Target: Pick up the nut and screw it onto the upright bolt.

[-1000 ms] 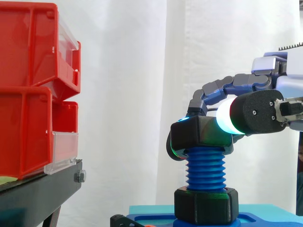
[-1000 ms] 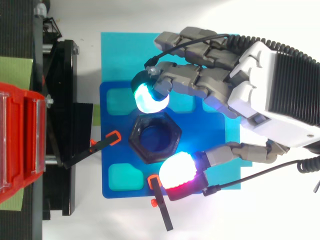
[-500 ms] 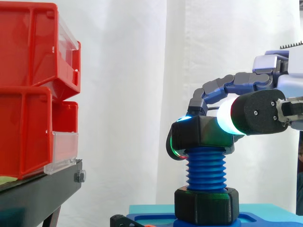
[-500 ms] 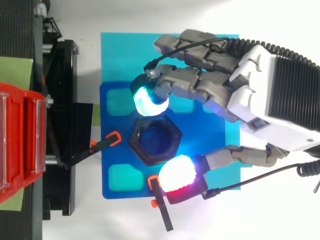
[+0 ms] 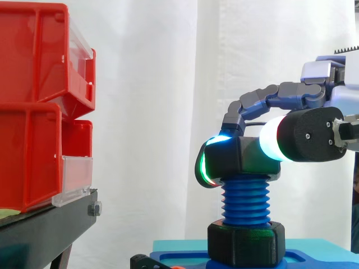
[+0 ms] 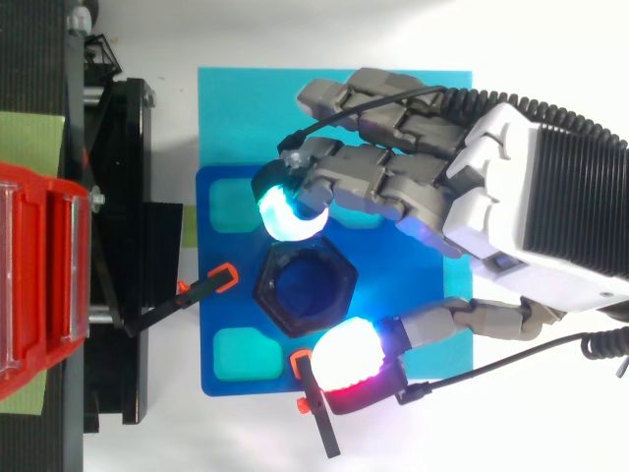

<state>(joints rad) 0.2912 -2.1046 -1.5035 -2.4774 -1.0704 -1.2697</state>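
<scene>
A black hexagonal nut [image 5: 238,158] [image 6: 305,287] sits on the top of the upright blue threaded bolt [image 5: 245,203]. The bolt rises from a second black nut [image 5: 245,244] at its foot on the blue base plate [image 6: 228,275]. My hand [image 6: 511,211] reaches in from the right and pinches the upper nut between a cyan-glowing fingertip [image 6: 287,210] on one side and the thumb's white-red pad [image 6: 346,358] on the other. In the side view the thumb pad [image 5: 272,140] lies against the nut's right face.
Stacked red bins [image 5: 39,106] stand on a black stand [image 5: 50,224] at the left. A cyan mat [image 6: 246,98] lies under the base plate. Two black clamps with orange tips [image 6: 201,287] [image 6: 313,405] hold the plate's left and lower edges.
The hand has turned slightly around the bolt with the nut: the cyan fingertip and thumb pad shifted a little to the left in the top view, and the wrist stayed at the same height.
</scene>
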